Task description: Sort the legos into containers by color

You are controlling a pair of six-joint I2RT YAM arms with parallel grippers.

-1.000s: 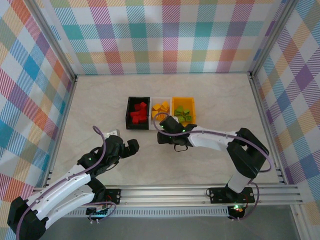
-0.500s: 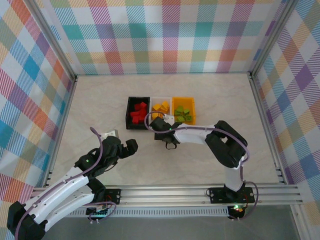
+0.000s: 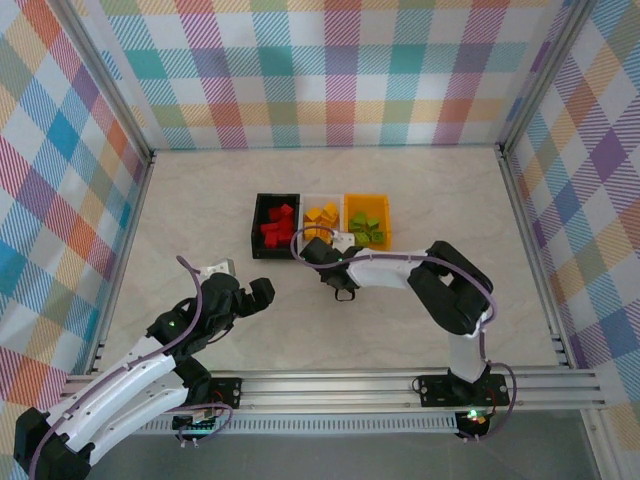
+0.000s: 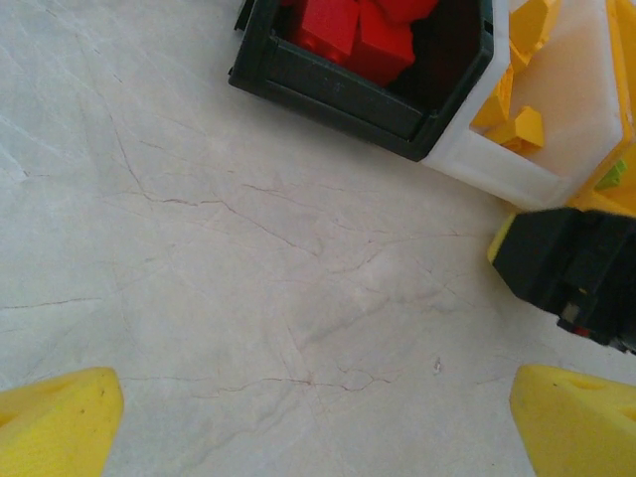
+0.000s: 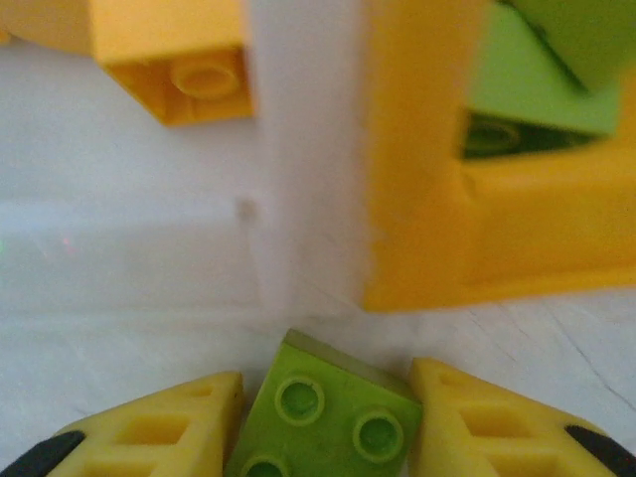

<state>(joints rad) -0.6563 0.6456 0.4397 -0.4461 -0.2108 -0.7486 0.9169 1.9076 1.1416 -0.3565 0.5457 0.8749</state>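
Marbled table [image 3: 430, 200] enclosed by plaid walls [image 3: 330, 70]. From the top view I see three bins in a touching row at the centre: a black bin [image 3: 256, 226] with red legos [image 3: 277, 225], a white bin [image 3: 322, 198] with yellow legos [image 3: 322, 215], and an orange bin [image 3: 388, 222] with green legos [image 3: 366, 225].

My right gripper [image 5: 326, 388] sits low at the near side of the row, facing the seam where the white bin meets the orange bin. Its two yellow fingers [image 5: 189, 417] are closed against the sides of one green lego [image 5: 323, 427], studs up. I cannot tell whether this brick touches the table.

My left gripper [image 4: 318, 417] hangs over bare table, on the near side of the black bin and well apart from it. Its fingers are spread wide and nothing lies between them. The right arm's dark head [image 4: 571, 273] appears at the right edge of the left wrist view, just beside the white bin.
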